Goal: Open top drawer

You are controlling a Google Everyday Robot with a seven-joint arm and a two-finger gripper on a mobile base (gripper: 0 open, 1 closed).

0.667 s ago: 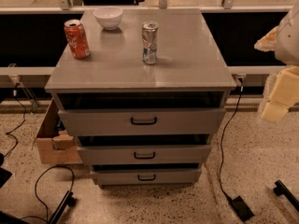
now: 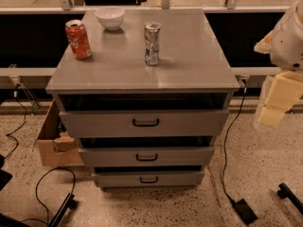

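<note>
The top drawer (image 2: 189,123) is the widest of three grey drawers in a grey cabinet, with a small black loop handle (image 2: 146,122) at its centre. A dark gap shows between its front and the cabinet top (image 2: 189,60). Two narrower drawers (image 2: 180,156) (image 2: 180,178) sit below it. My gripper (image 2: 278,98), cream-coloured under a white arm (image 2: 288,39), hangs at the right edge of the camera view. It is to the right of the cabinet, well above top-drawer height, and apart from the handle.
On the cabinet top stand a red soda can (image 2: 78,39), a white bowl (image 2: 110,18) and a silver can (image 2: 152,43). A cardboard box (image 2: 49,143) sits on the floor at the left. Cables (image 2: 227,164) and a black power brick (image 2: 245,210) lie on the speckled floor.
</note>
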